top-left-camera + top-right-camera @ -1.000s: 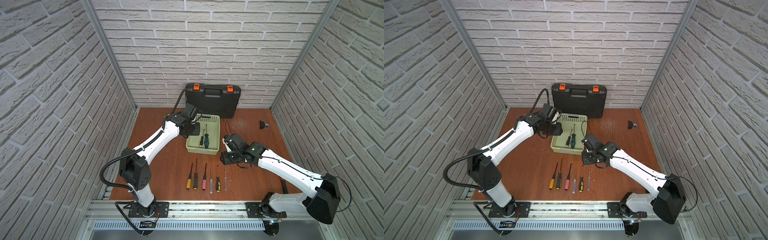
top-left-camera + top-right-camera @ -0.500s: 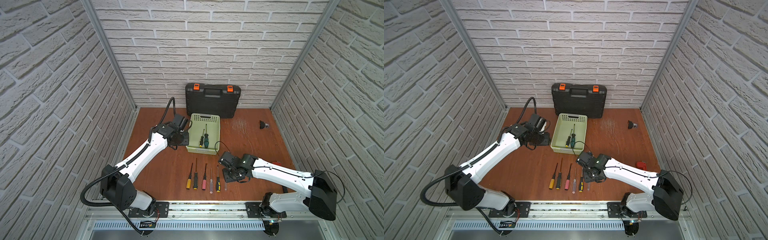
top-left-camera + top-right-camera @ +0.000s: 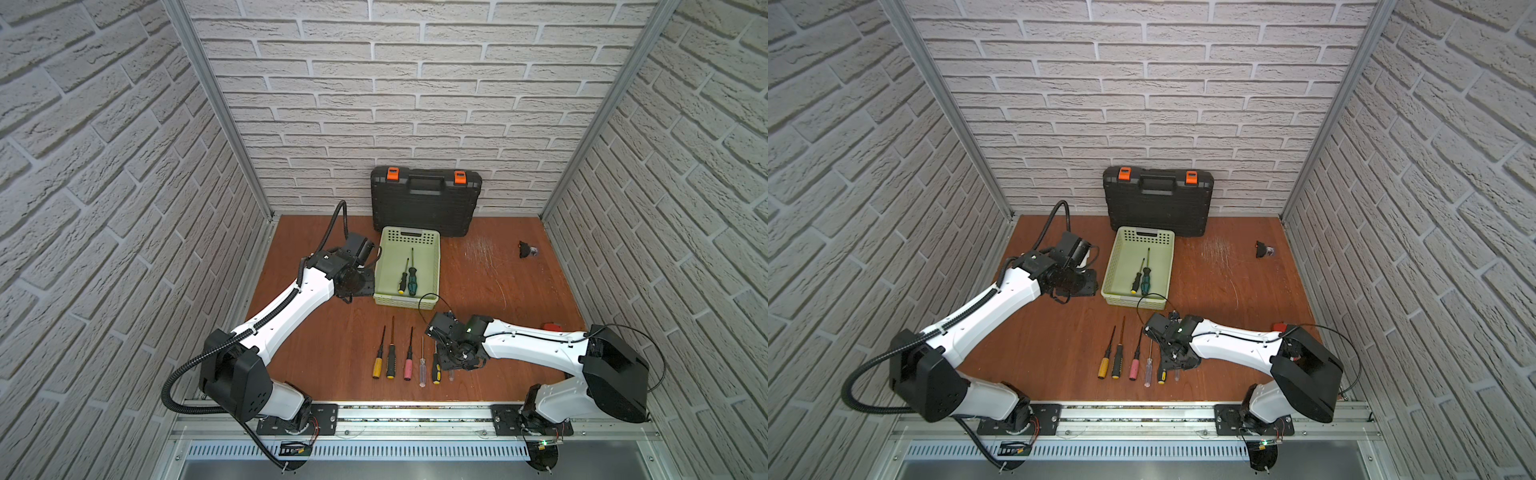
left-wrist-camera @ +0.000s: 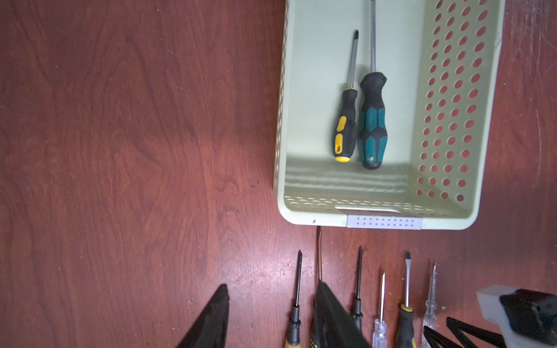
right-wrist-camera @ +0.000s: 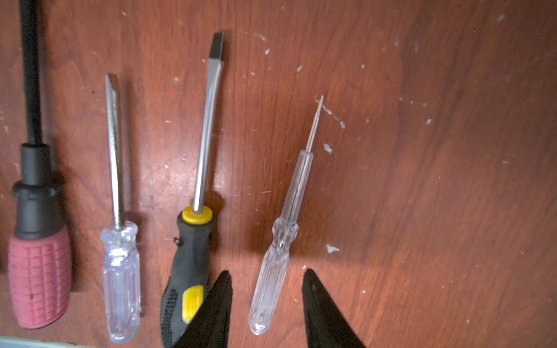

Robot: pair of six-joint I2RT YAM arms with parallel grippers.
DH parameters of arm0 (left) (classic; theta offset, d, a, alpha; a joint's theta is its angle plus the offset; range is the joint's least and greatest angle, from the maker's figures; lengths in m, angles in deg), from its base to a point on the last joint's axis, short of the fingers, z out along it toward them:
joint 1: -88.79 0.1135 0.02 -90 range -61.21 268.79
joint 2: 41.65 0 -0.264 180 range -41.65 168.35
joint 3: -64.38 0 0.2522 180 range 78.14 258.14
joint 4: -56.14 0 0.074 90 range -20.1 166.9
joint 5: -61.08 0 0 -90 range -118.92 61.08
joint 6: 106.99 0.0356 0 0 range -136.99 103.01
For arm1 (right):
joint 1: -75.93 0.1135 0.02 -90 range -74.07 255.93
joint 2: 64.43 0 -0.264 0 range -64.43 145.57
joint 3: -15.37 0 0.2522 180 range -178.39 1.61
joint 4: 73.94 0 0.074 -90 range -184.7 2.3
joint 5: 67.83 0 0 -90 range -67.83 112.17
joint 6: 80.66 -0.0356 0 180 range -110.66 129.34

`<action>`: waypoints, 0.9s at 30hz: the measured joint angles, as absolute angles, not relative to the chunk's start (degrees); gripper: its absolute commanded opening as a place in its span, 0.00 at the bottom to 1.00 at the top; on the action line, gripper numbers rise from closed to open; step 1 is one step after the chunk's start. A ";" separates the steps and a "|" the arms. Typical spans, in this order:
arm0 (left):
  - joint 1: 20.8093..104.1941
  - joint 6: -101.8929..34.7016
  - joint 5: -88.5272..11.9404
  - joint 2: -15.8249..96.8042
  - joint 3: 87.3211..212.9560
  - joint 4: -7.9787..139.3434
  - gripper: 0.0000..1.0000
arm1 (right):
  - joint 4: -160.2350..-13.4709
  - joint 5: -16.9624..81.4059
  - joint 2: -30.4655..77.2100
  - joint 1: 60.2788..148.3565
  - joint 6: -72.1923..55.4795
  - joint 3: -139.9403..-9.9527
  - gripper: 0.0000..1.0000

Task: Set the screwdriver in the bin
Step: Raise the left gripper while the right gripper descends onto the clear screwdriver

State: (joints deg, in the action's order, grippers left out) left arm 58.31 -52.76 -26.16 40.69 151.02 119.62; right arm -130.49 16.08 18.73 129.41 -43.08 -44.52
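So the black toolcase (image 3: 424, 208) stands at the back wall with the pale green bin (image 3: 409, 237) just in front of it. My left gripper (image 4: 272, 286) hangs beside the bin's left wall, fingers apart and holding nothing. My right gripper (image 5: 266, 272) is down at the right end of the screwdriver row (image 3: 408, 368) on the table (image 3: 498, 282), jaws parted narrowly either side of the slim clear-handled screwdriver (image 5: 280, 256) with gaps both sides, so no grip. It lies on the wood outside the bin, while a teal-handled screwdriver (image 4: 372, 120) and a yellow-and-black screwdriver (image 4: 346, 126) sit inside.
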 measured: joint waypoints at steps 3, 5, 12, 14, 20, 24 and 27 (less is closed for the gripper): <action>58.68 -52.78 -26.14 40.67 151.02 119.62 0.48 | -129.61 15.95 19.36 129.41 -43.50 -44.02 0.39; 58.79 -52.78 -26.14 40.67 150.95 119.62 0.48 | -128.98 15.99 20.23 129.41 -43.85 -43.34 0.38; 58.79 -52.82 -25.94 40.21 150.58 119.88 0.48 | -127.97 16.24 21.61 129.41 -44.30 -42.49 0.33; 58.81 -52.85 -25.68 39.82 150.50 120.14 0.48 | -127.43 16.61 21.61 129.41 -44.35 -42.42 0.28; 58.90 -52.91 -25.06 39.18 150.47 120.75 0.48 | -126.90 16.67 21.55 129.41 -44.79 -42.23 0.15; 58.90 -53.02 -24.82 39.18 150.47 120.97 0.48 | -126.40 16.63 20.78 129.41 -45.18 -41.62 0.06; 58.90 -53.04 -24.63 39.18 150.47 120.99 0.48 | -126.36 16.58 20.23 129.41 -45.22 -41.22 0.05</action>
State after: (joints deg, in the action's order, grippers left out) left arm 58.90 -53.04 -24.63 39.18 150.47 120.99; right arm -126.36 16.58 20.23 129.41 -45.22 -41.22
